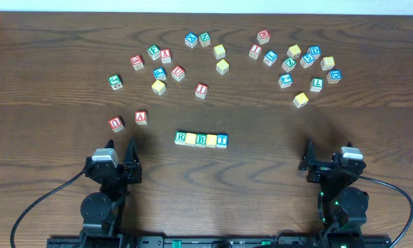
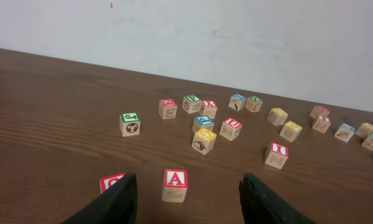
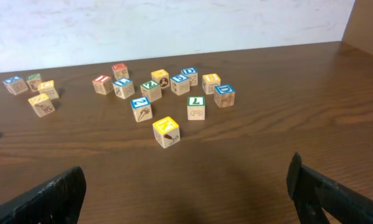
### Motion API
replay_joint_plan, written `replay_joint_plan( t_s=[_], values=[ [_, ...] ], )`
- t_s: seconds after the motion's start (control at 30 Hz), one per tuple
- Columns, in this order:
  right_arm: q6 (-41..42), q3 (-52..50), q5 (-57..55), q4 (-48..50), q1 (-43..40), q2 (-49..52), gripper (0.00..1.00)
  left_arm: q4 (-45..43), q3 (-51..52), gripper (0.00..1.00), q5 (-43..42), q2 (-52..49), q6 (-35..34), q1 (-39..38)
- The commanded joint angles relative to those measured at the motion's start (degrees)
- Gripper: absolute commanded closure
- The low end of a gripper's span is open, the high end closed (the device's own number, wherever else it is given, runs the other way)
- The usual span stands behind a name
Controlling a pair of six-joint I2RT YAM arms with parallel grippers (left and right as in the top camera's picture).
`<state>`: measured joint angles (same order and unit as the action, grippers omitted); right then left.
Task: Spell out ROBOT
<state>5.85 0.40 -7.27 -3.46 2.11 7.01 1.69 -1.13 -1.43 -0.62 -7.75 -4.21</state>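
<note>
1. Word ROBOT (image 1: 201, 139) looked done: five cubes touching in a row, just six o'clock of centre.
2. Both empty, the left gripper (image 1: 131, 153) stood half open and the right gripper (image 3: 186, 180) gaped wide.
3. Nothing seemed left; spare cubes (image 1: 223, 66) lay toward twelve.

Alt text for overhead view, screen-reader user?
Five small wooden alphabet cubes form a row, green R, yellow, green B, yellow, blue T, on the dark wooden table; other lettered cubes lie scattered beyond. The left gripper and right gripper sit open below.
</note>
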Motion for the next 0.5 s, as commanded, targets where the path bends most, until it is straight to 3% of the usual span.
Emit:
replay_joint_plan(
  t_s=[0.0,0.47],
  values=[
    [0.1,-0.1,0.5,-0.4,-0.4,-0.9,0.01,2.5,0.9,0.48,0.5,0.4,-0.5,0.3],
    [-2.8,-0.1,1.7,-0.6,-0.6,-6.8,0.01,2.5,0.9,0.48,0.5,0.4,-0.5,0.3]
  ],
)
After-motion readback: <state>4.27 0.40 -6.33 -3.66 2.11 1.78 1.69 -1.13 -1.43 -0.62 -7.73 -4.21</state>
